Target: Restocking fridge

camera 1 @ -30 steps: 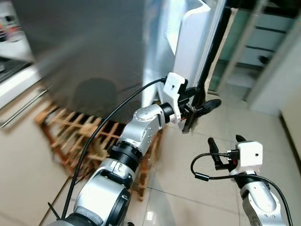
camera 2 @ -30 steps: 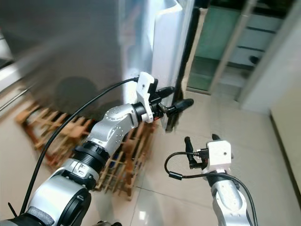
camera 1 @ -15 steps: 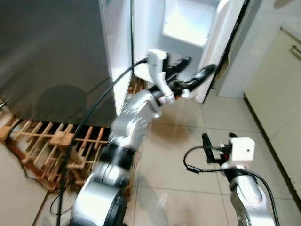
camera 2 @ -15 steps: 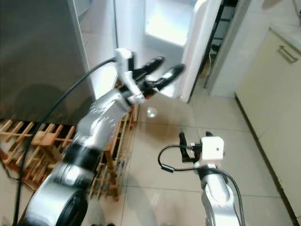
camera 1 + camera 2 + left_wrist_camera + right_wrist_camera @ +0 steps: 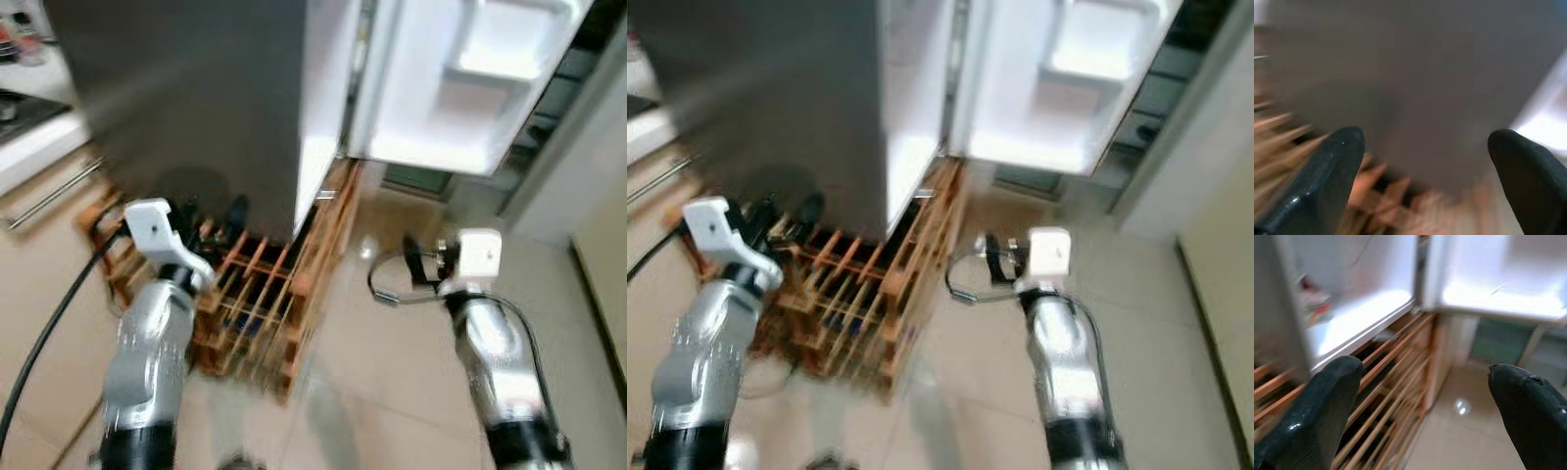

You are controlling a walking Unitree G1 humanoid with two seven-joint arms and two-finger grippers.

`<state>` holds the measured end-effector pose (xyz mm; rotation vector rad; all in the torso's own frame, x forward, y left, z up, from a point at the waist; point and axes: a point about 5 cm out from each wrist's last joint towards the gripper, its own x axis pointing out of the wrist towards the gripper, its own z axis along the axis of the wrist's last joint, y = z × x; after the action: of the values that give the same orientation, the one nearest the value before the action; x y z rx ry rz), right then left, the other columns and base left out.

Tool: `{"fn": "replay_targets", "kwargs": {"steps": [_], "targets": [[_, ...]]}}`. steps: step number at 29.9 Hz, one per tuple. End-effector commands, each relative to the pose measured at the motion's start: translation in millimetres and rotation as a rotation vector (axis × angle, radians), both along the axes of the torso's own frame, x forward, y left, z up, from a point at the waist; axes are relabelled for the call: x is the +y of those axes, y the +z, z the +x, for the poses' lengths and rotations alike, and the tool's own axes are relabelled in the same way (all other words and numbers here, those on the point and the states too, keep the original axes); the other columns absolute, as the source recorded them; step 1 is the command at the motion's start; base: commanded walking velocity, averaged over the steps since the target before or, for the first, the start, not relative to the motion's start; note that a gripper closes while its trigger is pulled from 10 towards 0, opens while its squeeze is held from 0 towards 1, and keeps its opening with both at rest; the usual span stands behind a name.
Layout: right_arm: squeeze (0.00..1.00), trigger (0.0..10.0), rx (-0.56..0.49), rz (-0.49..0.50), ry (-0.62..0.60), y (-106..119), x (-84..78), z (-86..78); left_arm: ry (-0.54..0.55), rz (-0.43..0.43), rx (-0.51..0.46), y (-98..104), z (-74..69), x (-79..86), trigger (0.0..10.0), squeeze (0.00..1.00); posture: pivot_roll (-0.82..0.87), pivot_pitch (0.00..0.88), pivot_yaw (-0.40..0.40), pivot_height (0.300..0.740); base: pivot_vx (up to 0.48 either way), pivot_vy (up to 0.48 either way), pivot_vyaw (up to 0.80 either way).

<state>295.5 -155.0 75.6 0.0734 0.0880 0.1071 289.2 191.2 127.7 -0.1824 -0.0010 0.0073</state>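
Observation:
The grey fridge [image 5: 196, 98] rises ahead, and its white door [image 5: 480, 88] hangs open at the upper right with bare moulded shelves inside. My left gripper [image 5: 211, 217] is low on the left before the fridge's grey side, open with nothing between its fingers [image 5: 1327, 171]. My right gripper [image 5: 424, 259] is held out below the open door, also open and holding nothing. In the right wrist view, past the fingers [image 5: 1322, 401], I see the lit lower edge of the fridge interior [image 5: 1361, 318]. All views are blurred.
A wooden slatted rack [image 5: 265, 304] lies on the floor at the fridge's foot, between my arms. A kitchen counter [image 5: 29, 127] with a long bar handle [image 5: 49, 196] runs along the left. Beige floor tiles [image 5: 392, 392] stretch out on the right, below the door.
The camera has swung and the whole picture has shifted. My left arm has come down from the door's edge to the rack. The door now stands wide open. Both grippers remain open.

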Motion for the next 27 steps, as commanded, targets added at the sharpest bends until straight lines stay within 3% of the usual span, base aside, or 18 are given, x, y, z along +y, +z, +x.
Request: {"fn": "replay_targets", "kwargs": {"steps": [1,5,12,13,18,21,27], "targets": [[0.00,10.0,-0.017,-0.016,-0.038,4,-11.3,2.3,0.022,0.060,0.024,-3,0.2,-6.6,10.0,0.00,0.01,0.000,-0.067,0.740,0.000,0.000,0.60],[0.00,10.0,-0.019,-0.010,-0.053,1,-12.4,1.5,0.039,0.069,0.043,-7,-3.9,-8.4,10.0,0.00,-0.01,0.000,-0.056,0.740,0.000,0.000,0.59],[0.00,10.0,-0.024,0.013,-0.063,-1,-12.2,-0.8,0.054,0.102,0.003,-2,1.8,-18.4,10.0,0.00,-0.03,0.000,-0.055,0.740,0.000,0.000,0.58],[0.00,10.0,-0.029,0.011,-0.061,0,-13.0,-1.2,0.057,0.158,-0.002,-1,2.4,-21.4,10.0,0.00,-0.04,0.000,-0.063,0.740,0.000,0.000,0.52],[0.00,10.0,-0.037,0.018,-0.041,0,-18.6,-6.0,0.068,0.272,0.026,-8,3.2,-25.0,10.0,0.00,-0.03,0.000,-0.067,0.740,0.000,0.000,0.50],[0.00,10.0,-0.011,0.018,-0.069,-6,-28.6,-15.4,0.052,0.285,0.026,-8,2.5,-28.8,10.0,0.00,-0.03,0.000,-0.064,0.740,0.000,0.000,0.47],[0.00,10.0,-0.020,0.015,-0.036,-6,-16.3,-7.5,0.012,0.277,-0.049,7,4.9,-39.8,10.0,0.00,-0.01,0.000,-0.050,0.740,0.160,-0.369,0.47]]}}
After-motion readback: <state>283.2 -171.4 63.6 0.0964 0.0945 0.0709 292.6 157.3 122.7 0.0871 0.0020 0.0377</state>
